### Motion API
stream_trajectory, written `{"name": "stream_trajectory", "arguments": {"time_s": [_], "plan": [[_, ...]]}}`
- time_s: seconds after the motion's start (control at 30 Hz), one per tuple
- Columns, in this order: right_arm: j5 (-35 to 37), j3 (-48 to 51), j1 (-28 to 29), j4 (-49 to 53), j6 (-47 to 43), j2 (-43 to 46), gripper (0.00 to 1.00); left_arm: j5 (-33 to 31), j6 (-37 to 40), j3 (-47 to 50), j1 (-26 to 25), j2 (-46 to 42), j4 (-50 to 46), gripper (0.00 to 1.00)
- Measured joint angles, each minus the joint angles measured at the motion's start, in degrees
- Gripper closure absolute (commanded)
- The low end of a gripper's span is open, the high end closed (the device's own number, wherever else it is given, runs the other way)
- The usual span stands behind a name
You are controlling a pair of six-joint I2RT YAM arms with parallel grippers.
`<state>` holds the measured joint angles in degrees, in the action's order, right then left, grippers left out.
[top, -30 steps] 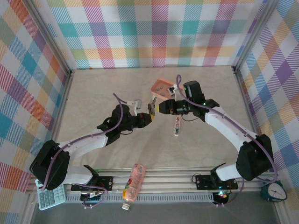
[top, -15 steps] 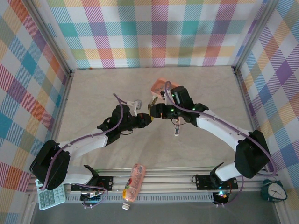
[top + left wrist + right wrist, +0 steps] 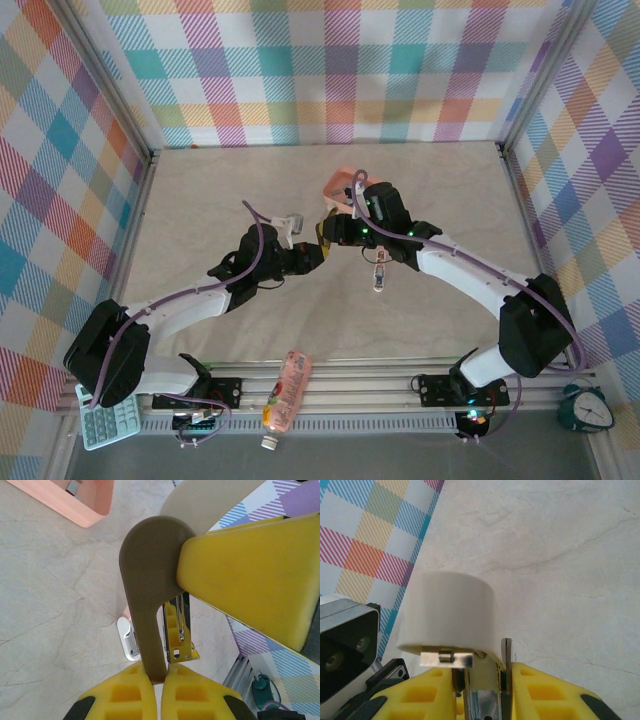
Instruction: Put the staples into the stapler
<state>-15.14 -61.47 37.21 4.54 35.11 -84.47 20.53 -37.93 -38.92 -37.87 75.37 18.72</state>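
Left gripper [image 3: 316, 252] and right gripper [image 3: 333, 233] meet tip to tip mid-table, near pink tray [image 3: 345, 182]. Left wrist: left pads clamped tight on the stapler [image 3: 145, 595] by its brown arm; staples [image 3: 74, 486] apparently lie in tray. Right wrist: right fingers pinched onto its metal rail.

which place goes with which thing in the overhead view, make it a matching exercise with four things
Things:
1. tray
2. bottle
3. calculator
4. clock

Places:
a. near right corner
b. on the table, around the middle, towards the far wall
c. near left corner
d. near edge, about midway between left and right

Pairs: 1-b, 2-d, 3-c, 4-a
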Motion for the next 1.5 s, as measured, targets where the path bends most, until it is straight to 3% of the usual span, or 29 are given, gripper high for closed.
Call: {"name": "stream_trajectory", "arguments": {"time_s": [0.1, 0.23, 0.33, 0.6, 0.83, 1.07, 1.5], "plan": [[0.2, 0.0, 0.0, 0.0, -0.1, 0.0, 0.78, -0.1, 0.0, 0.0, 0.0, 0.0, -0.1, 0.98], [2.0, 0.0, 0.3, 0.7, -0.5, 0.1, 0.79, -0.3, -0.1, 0.0, 0.0, 0.0, -0.9, 0.72], [5.1, 0.1, 0.5, 2.5, -1.2, 0.6, 0.79, -1.1, -0.2, 0.0, -0.2, -0.5, -2.5, 0.59], [13.1, 0.8, 0.5, 8.5, -2.6, 2.1, 0.79, -3.2, -0.5, 1.3, -0.3, -4.2, -6.4, 0.42], [19.7, 0.2, 3.0, 17.5, -1.9, -0.4, 0.8, -14.4, -4.2, 1.9, -0.2, -8.8, -17.9, 0.26], [23.3, -0.1, 6.4, 23.4, 2.3, -8.6, 0.79, -21.4, -7.8, 1.9, 1.3, -8.7, -27.0, 0.24], [29.7, -0.2, 7.9, 26.2, 7.8, -11.5, 0.78, -22.8, -8.2, 1.2, 2.8, -7.4, -31.1, 0.24]]}}
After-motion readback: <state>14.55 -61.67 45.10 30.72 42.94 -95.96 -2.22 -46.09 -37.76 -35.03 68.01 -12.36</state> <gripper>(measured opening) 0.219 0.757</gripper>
